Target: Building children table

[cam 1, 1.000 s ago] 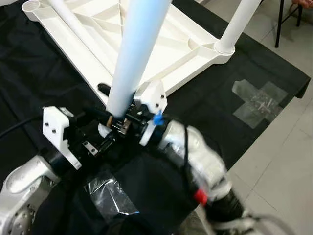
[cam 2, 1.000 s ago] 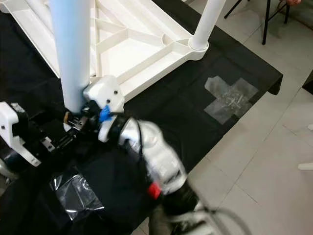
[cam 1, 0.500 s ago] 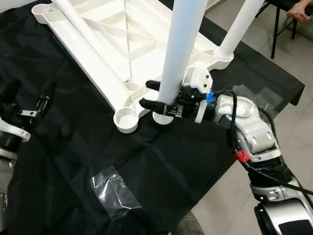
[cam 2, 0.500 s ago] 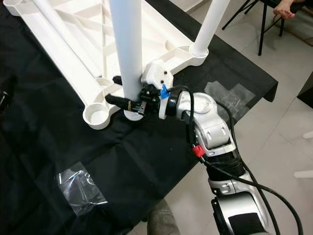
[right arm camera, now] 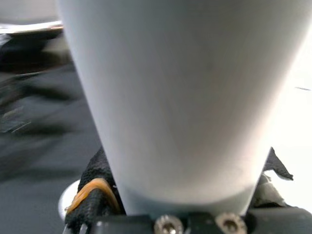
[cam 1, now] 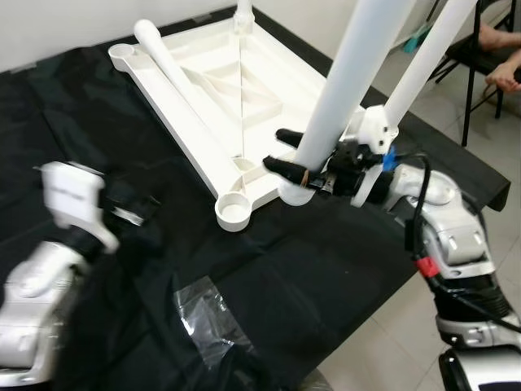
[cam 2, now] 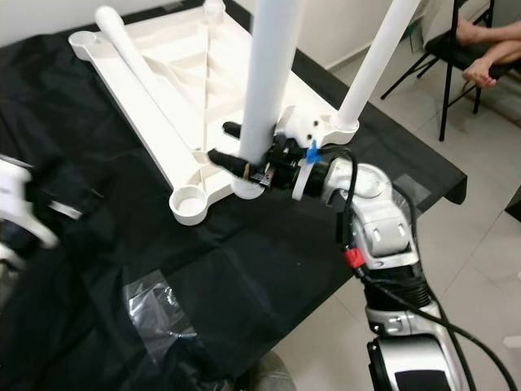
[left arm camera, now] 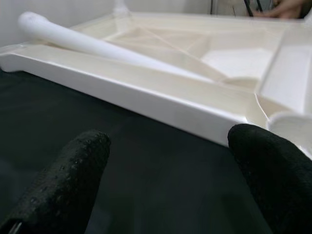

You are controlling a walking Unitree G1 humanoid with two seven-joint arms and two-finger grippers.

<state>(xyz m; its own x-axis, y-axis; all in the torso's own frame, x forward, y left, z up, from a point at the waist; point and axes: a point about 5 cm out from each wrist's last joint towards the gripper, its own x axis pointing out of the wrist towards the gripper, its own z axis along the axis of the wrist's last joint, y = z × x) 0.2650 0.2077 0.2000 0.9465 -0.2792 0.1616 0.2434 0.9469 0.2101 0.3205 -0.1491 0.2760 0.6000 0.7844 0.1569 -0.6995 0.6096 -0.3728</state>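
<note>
R gripper [cam 1: 295, 156] is clenched on a white table leg [cam 1: 346, 77] near its lower end; black fingers [cam 1: 283, 168] wrap both sides of the tube. We note the leg tilts up and away toward the top of the frame, its foot end near a corner of the upturned white tabletop [cam 1: 216, 90], beside an open round socket [cam 1: 234, 212]. The foot is not seated in a socket; we can't tell whether it is resting on the black cloth [cam 1: 269, 269]. A 2nd leg [cam 1: 423, 61] stands in the far corner socket; a 3rd leg [cam 1: 175, 69] lies flat along the tabletop's underside. Tabletop lies ribs-up on the cloth-covered bench. L gripper [left arm camera: 170, 170] is released, fingers [left arm camera: 73, 170] spread wide, low over the cloth, facing the tabletop's long edge, apart from it. L arm housing [cam 1: 73, 195] is blurred. Clear tape patch [cam 1: 207, 318] on cloth near the front edge. A person's bare legs [cam 2: 488, 45] and a chair [cam 2: 448, 65] at the far right on the tiled floor.
</note>
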